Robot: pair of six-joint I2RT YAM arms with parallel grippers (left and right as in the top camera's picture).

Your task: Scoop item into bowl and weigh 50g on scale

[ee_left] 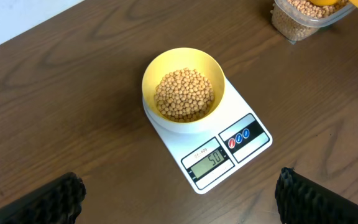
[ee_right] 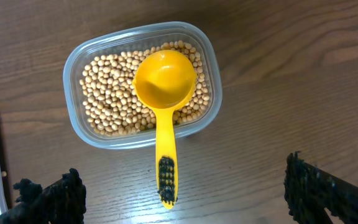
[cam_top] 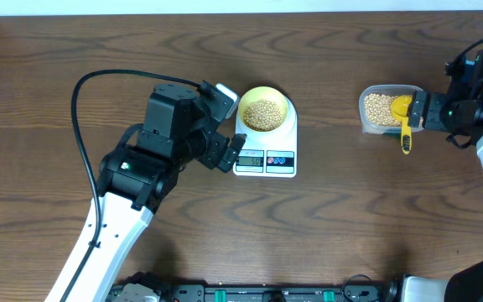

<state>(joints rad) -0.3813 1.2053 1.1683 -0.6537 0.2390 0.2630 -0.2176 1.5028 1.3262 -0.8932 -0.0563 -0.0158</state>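
The bowl (ee_left: 211,65) sat on the rear of the scale (ee_left: 241,106), its rim reaching about the platform's edges, with the beans (ee_left: 184,94) heaped inside below the rim. The display faced front and read 50. The left claw (ee_left: 180,198) hung wide just in front and to the left of the scale, its fingers apart and holding nothing. Well to the right, across a stretch of open bench (cam_top: 350,235), stood the clear tub (ee_right: 70,112) of more beans. The yellow scoop (ee_right: 165,81) lay cup-up on them, its handle crossing the tub's near rim and jutting out over the bench. The right claw (ee_right: 188,196) hovered above the scoop, spread wide and gripping nothing. The bench's far edge ran well behind both.
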